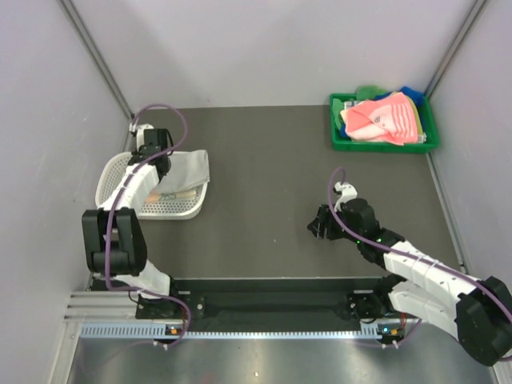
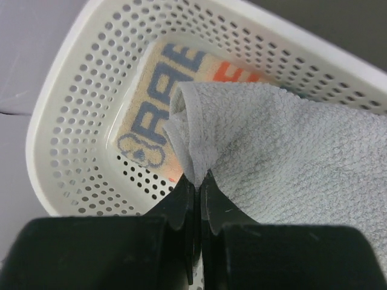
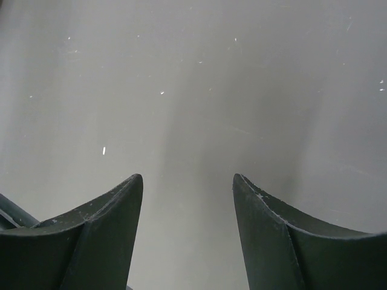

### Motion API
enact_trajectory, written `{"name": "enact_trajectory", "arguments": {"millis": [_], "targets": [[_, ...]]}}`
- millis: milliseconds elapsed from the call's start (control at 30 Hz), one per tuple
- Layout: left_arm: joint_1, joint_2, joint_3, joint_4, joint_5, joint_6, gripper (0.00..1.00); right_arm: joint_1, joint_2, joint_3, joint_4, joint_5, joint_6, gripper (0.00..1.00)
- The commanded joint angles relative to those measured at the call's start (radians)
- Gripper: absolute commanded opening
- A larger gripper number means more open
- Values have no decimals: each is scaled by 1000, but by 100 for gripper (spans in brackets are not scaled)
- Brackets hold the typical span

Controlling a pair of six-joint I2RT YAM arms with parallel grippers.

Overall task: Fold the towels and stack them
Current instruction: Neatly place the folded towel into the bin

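My left gripper [image 2: 198,184] is shut on a corner of the plain grey-white towel [image 2: 290,151], which hangs over the right rim of the white perforated basket [image 2: 78,109]. In the top view the gripper [image 1: 162,164] and grey towel [image 1: 190,168] are over the basket [image 1: 112,172]. A white towel with blue and orange letters [image 2: 160,90] lies flat in the basket's bottom. A pink towel [image 1: 384,120] lies on top of other cloths in the green tray [image 1: 340,136] at the far right. My right gripper [image 1: 318,226] [image 3: 187,187] is open and empty over the bare dark table.
Grey walls close in the table on the left, back and right. The arms' base rail [image 1: 272,304] runs along the near edge. The green tray also holds blue and green cloth [image 1: 408,92] behind the pink towel.
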State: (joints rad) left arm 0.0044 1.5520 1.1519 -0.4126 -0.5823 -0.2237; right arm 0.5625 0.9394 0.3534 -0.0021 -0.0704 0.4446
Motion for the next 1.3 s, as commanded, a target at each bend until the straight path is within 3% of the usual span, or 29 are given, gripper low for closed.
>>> {"name": "enact_trajectory", "arguments": {"millis": [0, 167, 200, 233, 267, 333, 433, 600, 933, 1067, 1167, 1267], "targets": [[77, 75, 46, 32, 53, 4, 0, 11, 13, 10, 36, -15, -17, 61], [153, 209, 106, -14, 69, -74, 0, 13, 33, 12, 43, -38, -15, 61], [161, 221, 108, -8, 82, -83, 4, 14, 36, 12, 42, -40, -15, 61], [167, 232, 111, -8, 96, -101, 11, 16, 38, 10, 44, -42, -15, 61], [170, 244, 111, -5, 102, -114, 29, 17, 39, 10, 45, -42, -14, 61], [170, 246, 97, 14, 110, -143, 48, 20, 38, 9, 47, -39, -17, 61], [170, 226, 85, 17, 96, -178, 58, 20, 35, 7, 50, -35, -17, 61], [170, 166, 66, 12, 27, -221, 65, 23, 36, 7, 54, -37, -20, 61], [174, 76, 37, -3, -106, -256, 69, 39, 36, 7, 62, -34, -26, 61], [172, 39, 16, 9, -41, -270, 70, 42, 41, 12, 63, -14, -29, 61], [166, -12, -6, 24, 94, -286, 69, 43, 45, 27, 44, 4, -32, 61], [112, -75, -40, 43, 147, -296, 68, 43, 45, 68, 5, 38, -30, 61]]}}
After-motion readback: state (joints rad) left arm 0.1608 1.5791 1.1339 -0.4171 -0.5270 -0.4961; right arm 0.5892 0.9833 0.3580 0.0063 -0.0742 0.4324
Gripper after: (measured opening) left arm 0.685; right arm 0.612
